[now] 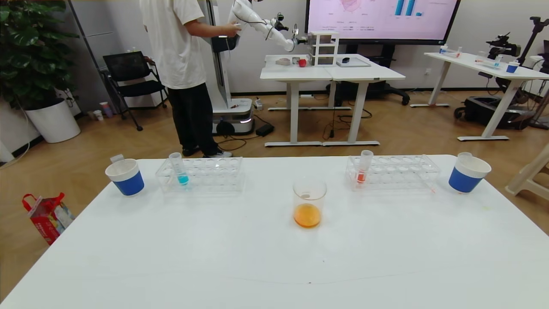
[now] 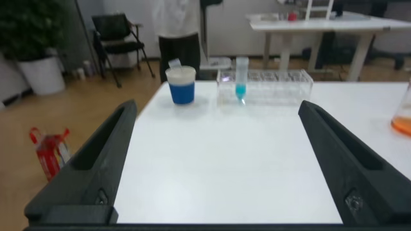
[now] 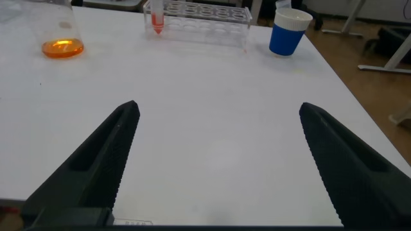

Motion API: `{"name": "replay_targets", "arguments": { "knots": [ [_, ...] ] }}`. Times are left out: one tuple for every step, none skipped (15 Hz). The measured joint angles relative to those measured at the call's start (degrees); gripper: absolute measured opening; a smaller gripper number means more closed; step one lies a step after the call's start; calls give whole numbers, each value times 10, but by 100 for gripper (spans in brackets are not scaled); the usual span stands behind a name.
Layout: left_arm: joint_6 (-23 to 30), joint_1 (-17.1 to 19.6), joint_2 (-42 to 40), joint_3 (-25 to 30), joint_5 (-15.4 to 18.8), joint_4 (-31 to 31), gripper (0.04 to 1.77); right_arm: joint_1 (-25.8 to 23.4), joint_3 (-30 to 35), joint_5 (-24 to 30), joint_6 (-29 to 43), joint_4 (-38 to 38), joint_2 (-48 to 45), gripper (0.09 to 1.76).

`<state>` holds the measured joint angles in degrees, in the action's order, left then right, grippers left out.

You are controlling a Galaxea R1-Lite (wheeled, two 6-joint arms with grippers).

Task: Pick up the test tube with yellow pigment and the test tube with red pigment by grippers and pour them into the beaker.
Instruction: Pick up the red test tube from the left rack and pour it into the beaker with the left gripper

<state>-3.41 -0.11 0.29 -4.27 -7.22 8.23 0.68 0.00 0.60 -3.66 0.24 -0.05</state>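
Both our hands are spread wide and holding nothing, left hand (image 2: 212,160) and right hand (image 3: 215,160) low over the bench (image 1: 257,266). Beaker (image 1: 309,202) sits mid-bench with orange liquid, so pouring looks done. One red tube (image 1: 363,168) stands racked.

Desk (image 1: 274,257) layout — beaker (image 1: 309,202) near centre, toward the far edge. Far-left: rack (image 1: 201,174) holding one tube (image 1: 178,168) at its left end; cup (image 1: 125,176) just left of it. Far-right: second rack (image 1: 392,171) with the test tube with red pigment (image 1: 363,166) at its left end — cup (image 1: 468,172) near the far right corner.
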Motion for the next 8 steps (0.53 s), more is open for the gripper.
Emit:
{"name": "replay_targets", "arguments": {
  "knots": [
    [15,0,-2,20,31,-37,175,0,0,0,0,0,0,174],
    [25,0,-3,32,72,-79,175,0,0,0,0,0,0,174],
    [25,0,-3,36,77,-84,175,0,0,0,0,0,0,174],
    [26,0,-4,39,76,-85,175,0,0,0,0,0,0,174],
    [31,0,-4,41,74,-85,175,0,0,0,0,0,0,174],
    [33,0,-4,42,74,-84,175,0,0,0,0,0,0,174],
    [33,0,-4,42,74,-84,175,0,0,0,0,0,0,174],
    [34,0,-4,42,74,-83,175,0,0,0,0,0,0,174]
  ]
}}
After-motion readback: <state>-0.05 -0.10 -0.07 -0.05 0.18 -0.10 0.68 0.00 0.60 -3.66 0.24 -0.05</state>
